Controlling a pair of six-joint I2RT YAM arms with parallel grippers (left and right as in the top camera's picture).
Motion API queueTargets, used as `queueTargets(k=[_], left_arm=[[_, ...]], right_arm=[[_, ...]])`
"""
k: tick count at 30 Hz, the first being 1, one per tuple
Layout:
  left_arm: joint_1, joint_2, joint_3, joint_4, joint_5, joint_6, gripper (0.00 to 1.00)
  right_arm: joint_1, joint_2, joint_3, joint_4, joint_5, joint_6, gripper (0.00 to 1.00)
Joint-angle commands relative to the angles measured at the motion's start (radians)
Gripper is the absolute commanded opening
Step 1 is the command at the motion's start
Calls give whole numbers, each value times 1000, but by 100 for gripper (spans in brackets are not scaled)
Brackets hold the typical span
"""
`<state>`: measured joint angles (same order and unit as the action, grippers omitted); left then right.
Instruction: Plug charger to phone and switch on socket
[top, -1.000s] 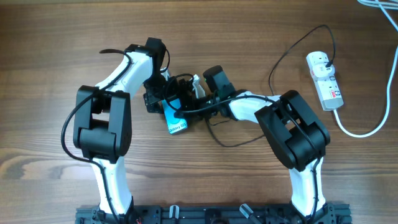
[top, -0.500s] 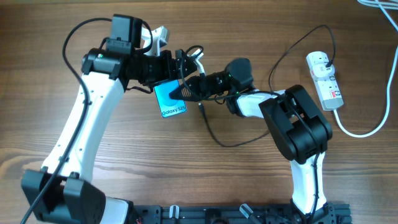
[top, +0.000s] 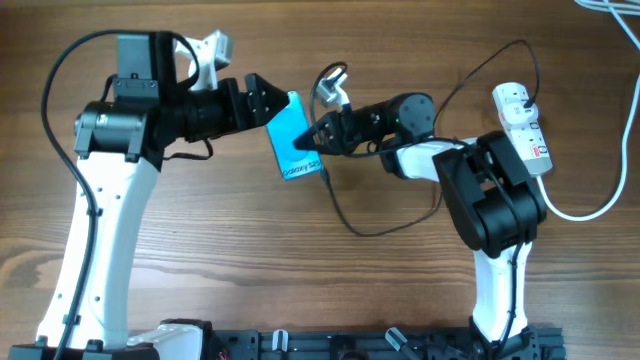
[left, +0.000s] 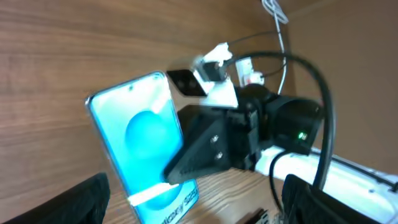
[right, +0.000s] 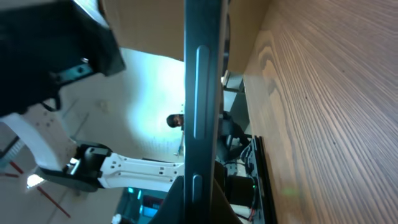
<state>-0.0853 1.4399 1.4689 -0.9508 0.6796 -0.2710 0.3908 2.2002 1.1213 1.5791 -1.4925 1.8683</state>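
Robotics lab, by look of it. Two white-and-black robot arms, left arm (top: 100, 230) and right arm (top: 495, 200), mounted on black rail (top: 330, 345) at edge of wood-grain bench (top: 250, 280). Loose black cabling draped along both. White power strip (top: 522, 128) with thick white cord (top: 590, 210) lying on bench. Right wrist view past bench edge: bright pale room, blurred; white arm link (right: 137, 168) visible there.

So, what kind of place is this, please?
Probably a robotics lab or test bench: a left arm and a right arm mounted at a wood-grain table, a blue-screened phone between them, and a white power strip.
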Motion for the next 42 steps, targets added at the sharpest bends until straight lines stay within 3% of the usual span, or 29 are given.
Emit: queueTargets(k=[1, 10, 19, 25, 28, 37, 42], left_arm=[[10, -3, 5, -27, 18, 87, 89], [12, 19, 5, -53, -85, 106, 92], [12, 53, 5, 2, -101, -33, 95], [12, 105, 5, 42, 41, -51, 95], [12, 107, 5, 118, 188, -52, 95], [11, 107, 5, 135, 344, -52, 93], [12, 107, 5, 193, 462, -87, 84]], right_arm=[[2, -10, 34, 77, 3, 61, 4], [2, -13, 120, 76, -2, 111, 4], [5, -18, 182, 76, -14, 159, 4], [6, -63, 183, 76, -13, 174, 4], [10, -77, 183, 76, -13, 177, 4], [11, -151, 184, 76, 20, 177, 4], [11, -170, 184, 76, 36, 177, 4]])
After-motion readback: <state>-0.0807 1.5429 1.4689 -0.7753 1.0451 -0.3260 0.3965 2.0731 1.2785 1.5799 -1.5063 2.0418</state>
